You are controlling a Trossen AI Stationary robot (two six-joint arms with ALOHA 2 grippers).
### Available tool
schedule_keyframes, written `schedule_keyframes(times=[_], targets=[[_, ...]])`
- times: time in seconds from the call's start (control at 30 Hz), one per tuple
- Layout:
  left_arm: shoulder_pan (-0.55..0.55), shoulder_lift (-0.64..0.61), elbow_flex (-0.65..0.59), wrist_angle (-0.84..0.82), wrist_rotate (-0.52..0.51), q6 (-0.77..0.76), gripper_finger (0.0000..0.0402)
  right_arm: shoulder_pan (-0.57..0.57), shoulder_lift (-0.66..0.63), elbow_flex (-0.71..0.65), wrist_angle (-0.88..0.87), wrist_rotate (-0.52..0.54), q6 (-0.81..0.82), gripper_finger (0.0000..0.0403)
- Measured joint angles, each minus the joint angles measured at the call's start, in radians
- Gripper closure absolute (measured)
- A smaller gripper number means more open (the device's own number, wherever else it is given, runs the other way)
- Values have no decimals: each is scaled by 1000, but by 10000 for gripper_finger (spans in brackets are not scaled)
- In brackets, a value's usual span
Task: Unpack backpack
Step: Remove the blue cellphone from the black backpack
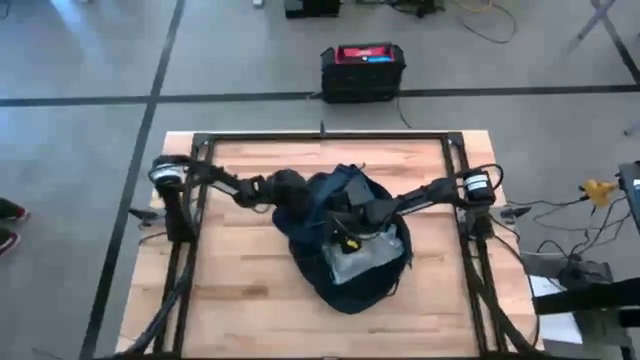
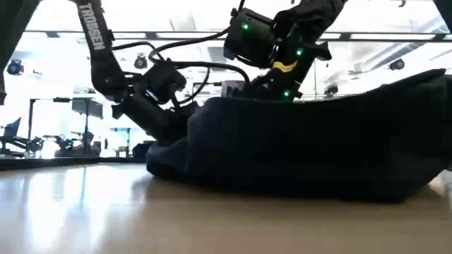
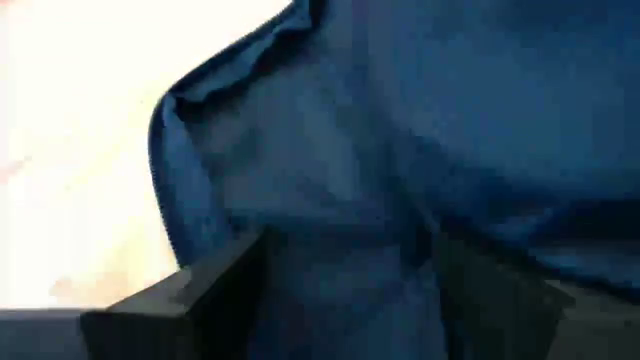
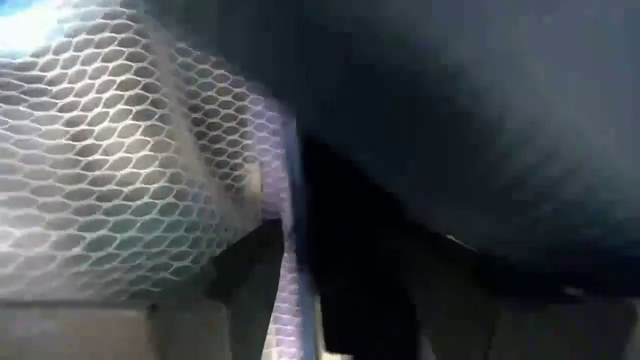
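Observation:
The dark navy backpack (image 1: 312, 252) lies flat on the wooden table's middle, its opening up and pale lining (image 1: 365, 258) showing. In the low view the backpack (image 2: 318, 152) is a low dark mound. My left gripper (image 1: 290, 196) is at the bag's left far side, with blue fabric (image 3: 400, 150) filling its wrist view. My right gripper (image 1: 345, 232) reaches down into the opening from the right. In the low view its fingers are hidden behind the rim (image 2: 275, 95). Its wrist view shows white mesh lining (image 4: 110, 160) and the dark interior (image 4: 480, 120). My left gripper (image 3: 350, 295) has a bunched fold of the backpack's outer fabric (image 3: 345, 250) between its two fingers, coming slanting down from the table's left. The bag rests on the table. My right gripper (image 4: 295, 295) is inside the bag, fingers close on either side of the mesh lining's edge (image 4: 288, 230), coming from above.
A dark metal frame (image 1: 320, 135) runs around the table's edges. A rigid black box with a red top (image 1: 362, 68) stands on the floor beyond the far edge. Cables and gear lie to the right (image 1: 590, 195). Bare wood shows on the near left (image 1: 240, 310).

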Motion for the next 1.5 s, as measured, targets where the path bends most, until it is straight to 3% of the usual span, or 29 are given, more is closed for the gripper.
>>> schedule_keyframes(times=[0.23, 0.5, 0.77, 0.87, 1.03, 1.17, 1.33, 1.5], targets=[[-35, 9, -5, 57, 40, 10, 128, -5, 0, 6, 28, 5, -67, 232], [-38, 9, -6, 63, 140, 17, 128, -27, 0, 9, 27, -14, 1, 265], [-40, -16, -9, 35, 151, 17, 129, -26, -8, 12, -19, -70, 68, 376], [-40, -78, -12, -51, 147, 26, 129, -18, -17, 24, -66, -83, 101, 389], [-29, -185, -26, -199, 76, 49, 129, 5, -53, 66, -180, -103, 167, 385], [-20, -217, -36, -280, -2, 52, 129, 23, -96, 125, -275, -224, 216, 394], [-17, -224, -86, -247, -56, 29, 129, 22, -108, 179, -475, -426, 327, 395], [-16, -255, -144, -211, -72, -10, 129, 23, -135, 218, -713, -446, 412, 396]])
